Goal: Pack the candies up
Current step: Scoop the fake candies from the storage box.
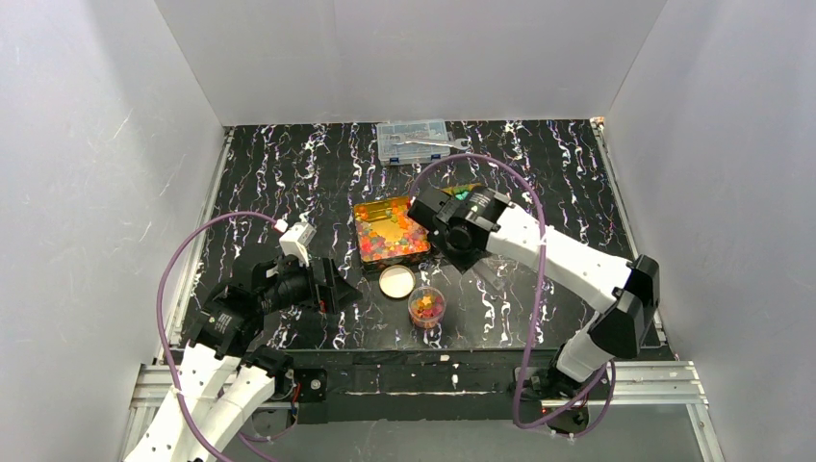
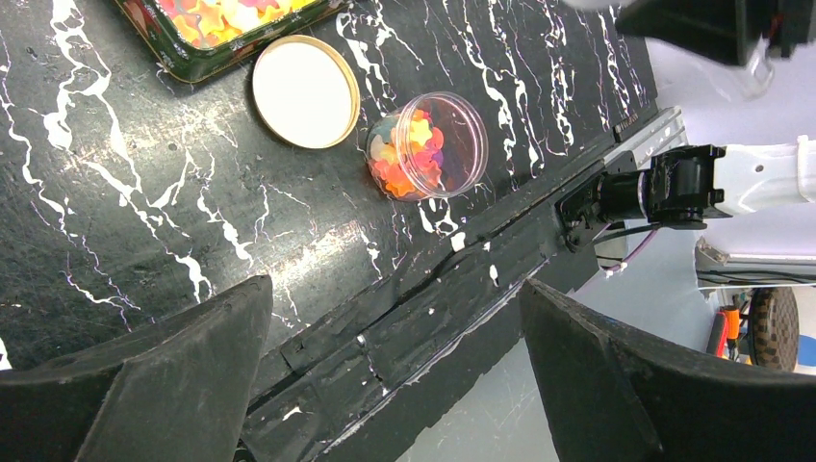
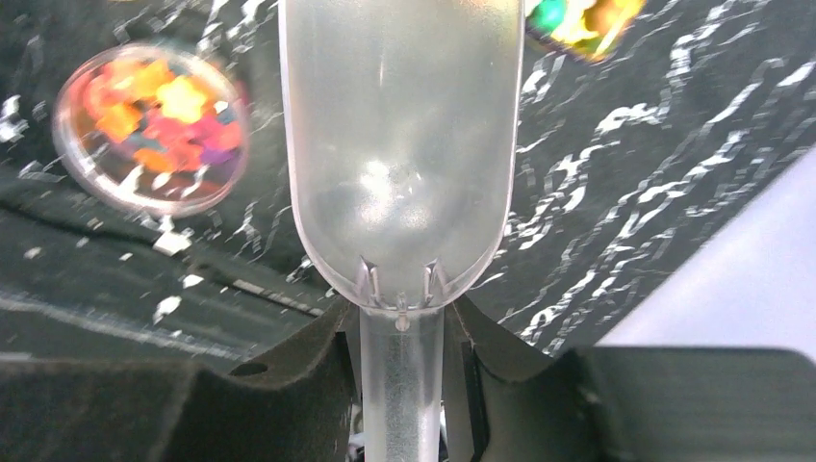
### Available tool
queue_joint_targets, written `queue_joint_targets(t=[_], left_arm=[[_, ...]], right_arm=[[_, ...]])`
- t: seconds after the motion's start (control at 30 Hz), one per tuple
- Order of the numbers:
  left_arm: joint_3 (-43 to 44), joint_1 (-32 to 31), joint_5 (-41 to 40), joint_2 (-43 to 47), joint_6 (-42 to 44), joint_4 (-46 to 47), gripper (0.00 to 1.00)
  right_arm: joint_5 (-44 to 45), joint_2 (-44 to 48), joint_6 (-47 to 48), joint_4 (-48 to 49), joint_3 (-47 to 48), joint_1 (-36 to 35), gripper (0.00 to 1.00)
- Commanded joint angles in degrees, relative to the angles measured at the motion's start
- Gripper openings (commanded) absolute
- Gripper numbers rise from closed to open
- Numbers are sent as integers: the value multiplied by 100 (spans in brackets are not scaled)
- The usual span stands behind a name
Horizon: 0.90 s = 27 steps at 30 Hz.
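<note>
Small glossy red, orange and yellow candies fill an open tin [image 1: 390, 229] [image 2: 221, 29]. More candies lie in a small clear cup [image 1: 426, 308] [image 2: 428, 144] [image 3: 149, 125] near the table's front edge. My right gripper [image 1: 423, 216] [image 3: 399, 327] is shut on the handle of a clear plastic scoop [image 3: 399, 144]. The scoop's bowl is empty. It hangs above the table to the right of the cup. My left gripper [image 1: 337, 289] [image 2: 395, 318] is open and empty, left of the cup, over the front edge.
A round white lid [image 1: 396, 281] [image 2: 306, 91] lies between the tin and the cup. A clear compartment box with a wrench [image 1: 414, 141] stands at the back. A shiny coloured thing [image 3: 582, 19] lies partly under the right arm. White walls enclose the table.
</note>
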State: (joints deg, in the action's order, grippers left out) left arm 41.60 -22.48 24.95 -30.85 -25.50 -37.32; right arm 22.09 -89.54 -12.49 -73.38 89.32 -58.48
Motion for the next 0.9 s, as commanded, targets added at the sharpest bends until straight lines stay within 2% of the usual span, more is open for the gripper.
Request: queue_joint_targets(t=[0.0, 0.17, 0.43, 0.87], left_arm=[[-56, -23, 106, -1, 97, 15, 99], [-66, -28, 72, -20, 89, 14, 99], [-65, -24, 89, -45, 97, 14, 99], [-66, -32, 176, -14, 110, 32, 99]], right_arm=[[963, -384, 795, 121, 478, 359, 1], [1380, -839, 1405, 92, 814, 713, 1], [2136, -1453, 2465, 224, 841, 919, 1], [3002, -2214, 3182, 311, 933, 1315, 1]])
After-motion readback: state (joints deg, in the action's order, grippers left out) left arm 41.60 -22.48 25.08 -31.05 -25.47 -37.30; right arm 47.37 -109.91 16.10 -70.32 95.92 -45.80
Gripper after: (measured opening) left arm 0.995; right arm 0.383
